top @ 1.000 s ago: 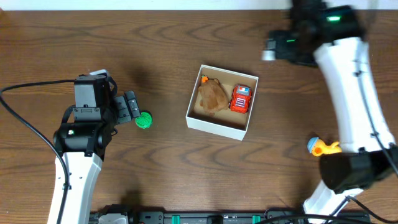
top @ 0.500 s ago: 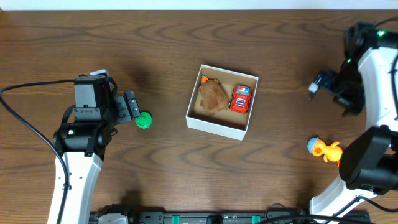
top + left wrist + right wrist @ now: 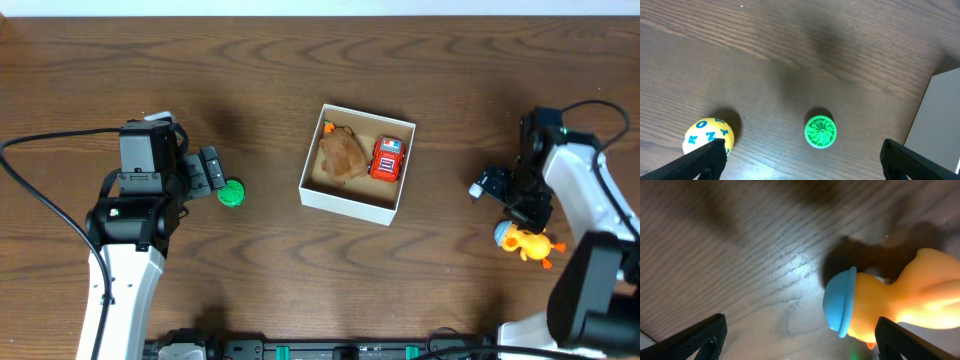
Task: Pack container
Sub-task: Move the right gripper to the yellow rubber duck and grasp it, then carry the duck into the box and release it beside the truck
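Container [image 3: 347, 207] sitting mid-table, red car [image 3: 387, 158] inside | duck [image 3: 880, 300] lying well right of container, under right gripper [image 3: 800, 335], jaws spread wide, nearer of 2 arms | left gripper [image 3: 807, 155] hovering left of container, also spread.

the left arm [image 3: 125, 270] has a smooth white tubular link under boxy black joint housings, with a small green light [image 3: 113, 211] glowing on one dark joint. a thin black cable [image 3: 60, 136] runs to it. the right arm [image 3: 585, 190] has the same white shells and black joints, a second green light [image 3: 563, 131] and a slim dark cable [image 3: 600, 104]. the left fingers [image 3: 702, 159] and right fingers [image 3: 697, 339] are matte black with straight, angled edges.
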